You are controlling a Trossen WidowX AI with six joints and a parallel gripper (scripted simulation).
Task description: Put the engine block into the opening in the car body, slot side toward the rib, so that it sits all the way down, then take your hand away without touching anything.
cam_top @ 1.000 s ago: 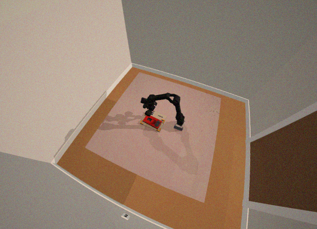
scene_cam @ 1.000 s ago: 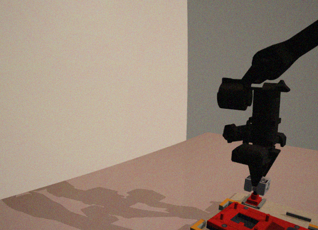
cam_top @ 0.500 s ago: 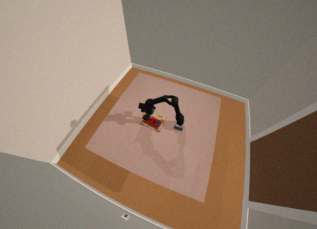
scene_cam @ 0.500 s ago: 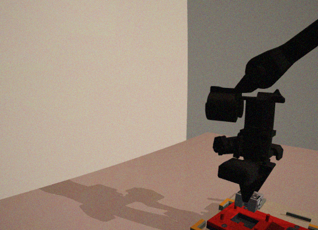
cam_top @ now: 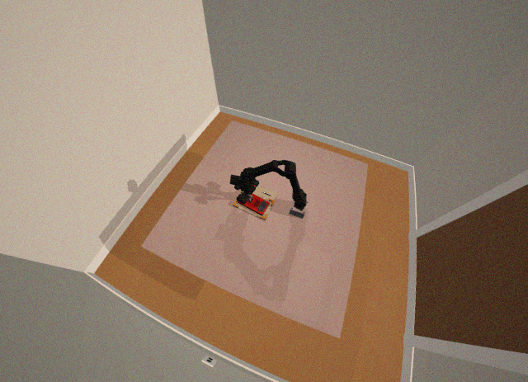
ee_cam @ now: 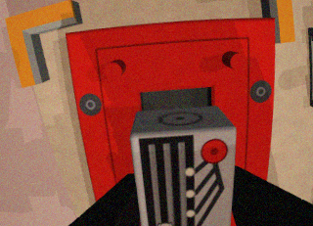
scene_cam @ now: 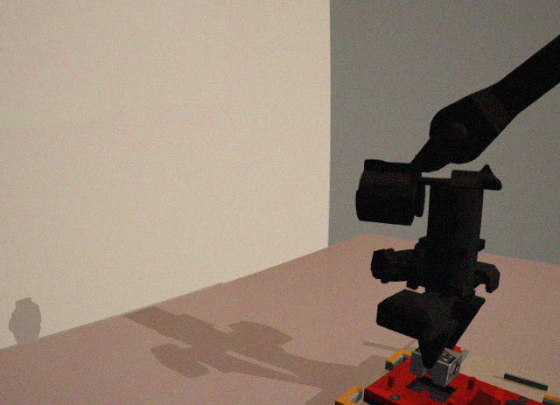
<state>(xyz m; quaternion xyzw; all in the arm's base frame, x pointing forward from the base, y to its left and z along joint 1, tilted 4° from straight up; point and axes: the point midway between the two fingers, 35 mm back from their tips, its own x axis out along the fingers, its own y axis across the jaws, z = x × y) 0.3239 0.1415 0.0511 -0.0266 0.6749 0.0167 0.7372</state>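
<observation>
My gripper (scene_cam: 430, 363) (cam_top: 243, 197) is shut on the engine block (scene_cam: 445, 366) (ee_cam: 183, 177), a grey box with black slats and a red round mark on its face. It holds the block right over the dark rectangular opening (scene_cam: 424, 385) (ee_cam: 176, 99) in the red car body (scene_cam: 393, 389) (ee_cam: 98, 142) (cam_top: 257, 205). In the exterior view the block's lower edge is level with the top of the body. I cannot tell whether it touches the rim. The rib is not visible.
The car body lies on a tan board (ee_cam: 288, 148) with orange corner brackets (ee_cam: 41, 36) (scene_cam: 395, 356). A thin dark strip (scene_cam: 524, 381) lies on the board to the right. The arm's base (cam_top: 298, 205) stands right of the board.
</observation>
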